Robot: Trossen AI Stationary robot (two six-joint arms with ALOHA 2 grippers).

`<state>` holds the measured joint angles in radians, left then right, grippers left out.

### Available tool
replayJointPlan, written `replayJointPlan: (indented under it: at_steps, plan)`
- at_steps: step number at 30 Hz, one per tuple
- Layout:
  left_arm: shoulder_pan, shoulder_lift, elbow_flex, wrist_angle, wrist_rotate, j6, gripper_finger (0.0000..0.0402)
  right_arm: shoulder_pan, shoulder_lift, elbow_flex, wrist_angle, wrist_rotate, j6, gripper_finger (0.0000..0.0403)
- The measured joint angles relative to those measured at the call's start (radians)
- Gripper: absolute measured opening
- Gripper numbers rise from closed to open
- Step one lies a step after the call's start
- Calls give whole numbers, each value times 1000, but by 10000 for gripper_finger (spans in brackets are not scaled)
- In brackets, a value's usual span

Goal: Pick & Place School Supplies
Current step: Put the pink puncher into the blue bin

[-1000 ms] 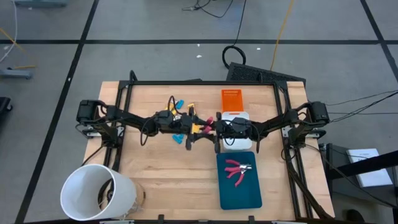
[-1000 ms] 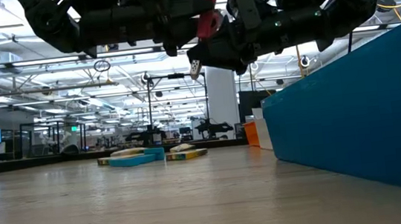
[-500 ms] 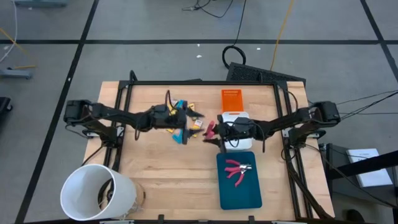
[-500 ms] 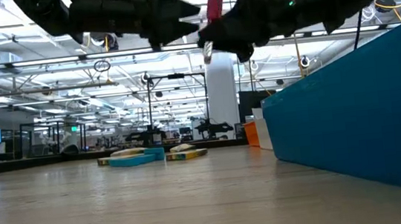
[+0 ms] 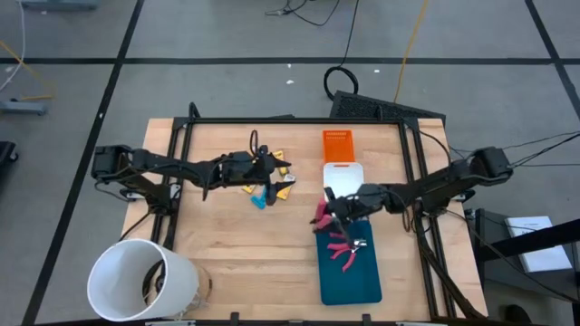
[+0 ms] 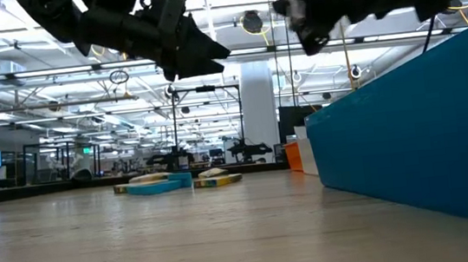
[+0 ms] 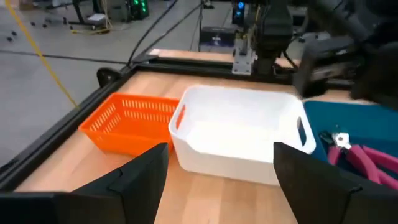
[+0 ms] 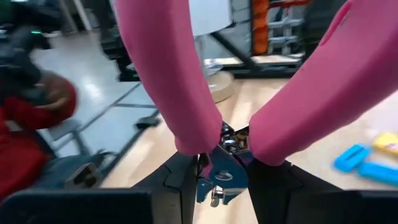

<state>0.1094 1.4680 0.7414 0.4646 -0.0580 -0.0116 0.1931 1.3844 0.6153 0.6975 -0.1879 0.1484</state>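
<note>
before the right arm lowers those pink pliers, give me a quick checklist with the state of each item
1. Pink pliers held in the right gripper: ok, its fingers close on the head.
2. Gripper over the teal tray: ok, at its upper left corner.
3. Landing spot free: not ok, another pair of pliers already lies in the tray's upper part.
4. Left gripper out of the way: ok, open, over the blue and yellow pieces.
5. Height above the tray: ok, well above it.

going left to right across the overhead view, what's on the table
White bucket → left gripper, open, over the blue and yellow pieces → right gripper holding pink-handled pliers at the teal tray's upper left corner, a second pink-handled pair lying inside. Orange tray and white tray overlap that stretch.
</note>
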Motion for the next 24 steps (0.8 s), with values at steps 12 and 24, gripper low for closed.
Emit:
replayJointPlan:
  at_steps: [12, 24]
  plan:
    - [3, 2, 0, -24, 1, -50, 294, 182, -42, -155, 40, 103, 179, 102]
    - [0, 2, -14, -31, 3, -89, 294, 322, -10, -215, 38, 212, 259, 102]
